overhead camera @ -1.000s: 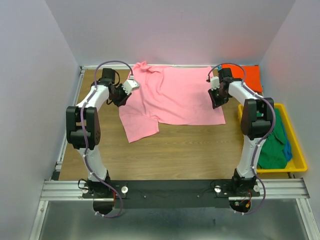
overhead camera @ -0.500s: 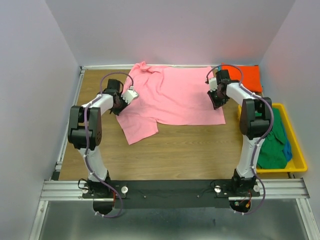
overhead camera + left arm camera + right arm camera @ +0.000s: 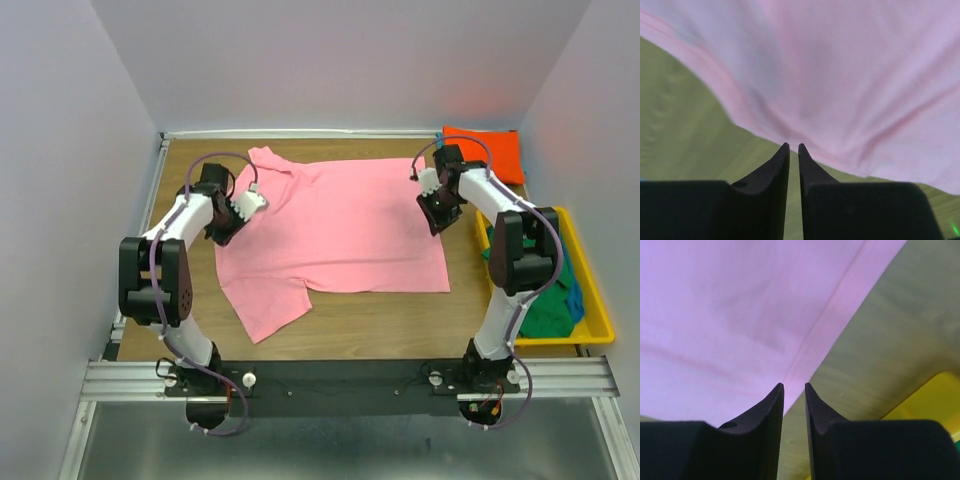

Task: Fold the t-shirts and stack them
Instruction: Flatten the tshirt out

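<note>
Pink t-shirt lies spread out across the middle of a wooden table. One short sleeve points toward 7 o'clock, near the front edge, and another corner reaches toward 11 o'clock.

The left claw sits at the shirt's 9 o'clock edge. Seen from its own wrist, the left claw has its two black fingers drawn almost together, with the pink hem meeting their tips. It seems to be holding nothing, though the close view is soft and blurred.

The right claw sits at the shirt's 3 o'clock edge. In its wrist view, the right claw shows a narrow slit between the fingers. The stitched side hem runs straight into that slit, but this claw is not holding the cloth either.

An orange t-shirt lies folded in the table's far corner, at about 1 o'clock. A yellow bin stands at 3 o'clock, just beside the right arm. It holds a crumpled green t-shirt, with a blue t-shirt tucked against its outer side.
</note>
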You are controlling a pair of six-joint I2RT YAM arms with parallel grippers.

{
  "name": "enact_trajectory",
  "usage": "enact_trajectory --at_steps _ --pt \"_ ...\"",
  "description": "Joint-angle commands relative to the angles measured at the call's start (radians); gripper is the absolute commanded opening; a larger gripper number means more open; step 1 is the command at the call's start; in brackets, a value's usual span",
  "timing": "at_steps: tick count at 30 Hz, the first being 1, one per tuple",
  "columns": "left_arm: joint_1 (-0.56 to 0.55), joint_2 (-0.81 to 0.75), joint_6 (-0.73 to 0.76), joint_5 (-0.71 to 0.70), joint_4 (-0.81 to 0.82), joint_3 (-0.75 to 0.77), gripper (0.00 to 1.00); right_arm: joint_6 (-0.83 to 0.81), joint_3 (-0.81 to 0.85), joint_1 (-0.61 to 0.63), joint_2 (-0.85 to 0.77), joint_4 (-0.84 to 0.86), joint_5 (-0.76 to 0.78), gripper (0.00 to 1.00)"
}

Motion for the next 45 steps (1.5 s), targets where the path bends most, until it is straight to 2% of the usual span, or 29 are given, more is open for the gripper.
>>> enact_trajectory --at_steps 1,6,9,13,21,25,27,29,30,31,34,37,39,40,43,45 --pt "0.017 0.096 -0.057 0.120 0.005 0.205 0.22 0.041 0.165 -0.002 0.117 -0.024 -0.063 0.30" --pt "0.020 0.247 -0.117 0.179 0.038 0.329 0.22 0.081 0.325 -0.001 0.258 -0.019 -0.070 0.29" --pt "0.025 0.293 -0.130 0.163 0.068 0.322 0.21 0.084 0.348 -0.001 0.289 -0.008 -0.051 0.29" --pt "0.049 0.296 -0.130 0.143 0.111 0.233 0.18 0.068 0.333 -0.001 0.316 0.021 -0.016 0.29" --pt "0.089 0.138 -0.095 0.127 0.104 -0.003 0.12 0.021 0.151 -0.001 0.270 0.053 -0.005 0.28" --pt "0.089 0.006 -0.039 0.157 0.016 -0.131 0.12 -0.031 -0.012 0.001 0.124 0.026 -0.033 0.28" --pt "0.089 -0.049 -0.008 0.186 -0.049 -0.131 0.12 -0.057 -0.035 0.001 0.057 0.010 -0.063 0.29" --pt "0.091 -0.089 -0.003 0.209 -0.076 -0.064 0.17 -0.045 -0.022 0.001 -0.004 0.004 -0.098 0.31" --pt "0.091 -0.089 -0.009 0.240 -0.077 -0.019 0.27 -0.036 -0.002 0.001 -0.015 -0.002 -0.109 0.31" --pt "0.091 -0.082 -0.021 0.254 -0.077 0.089 0.31 -0.024 0.021 0.001 -0.017 -0.007 -0.123 0.31" --pt "0.091 0.004 -0.112 0.320 -0.050 0.284 0.35 0.025 0.136 0.001 0.026 -0.037 -0.175 0.32" --pt "0.089 0.214 -0.213 0.378 -0.036 0.642 0.38 0.064 0.233 0.001 0.094 -0.056 -0.198 0.31" --pt "0.086 0.321 -0.250 0.396 -0.054 0.800 0.40 0.074 0.282 0.001 0.138 -0.056 -0.198 0.31" --pt "0.085 0.428 -0.285 0.404 -0.065 0.958 0.40 0.079 0.296 -0.001 0.149 -0.056 -0.195 0.31" --pt "0.066 0.581 -0.331 0.427 -0.125 1.223 0.42 0.088 0.336 0.001 0.190 -0.057 -0.194 0.31" --pt "0.063 0.662 -0.373 0.432 -0.095 1.259 0.44 0.091 0.347 0.001 0.203 -0.057 -0.189 0.31"
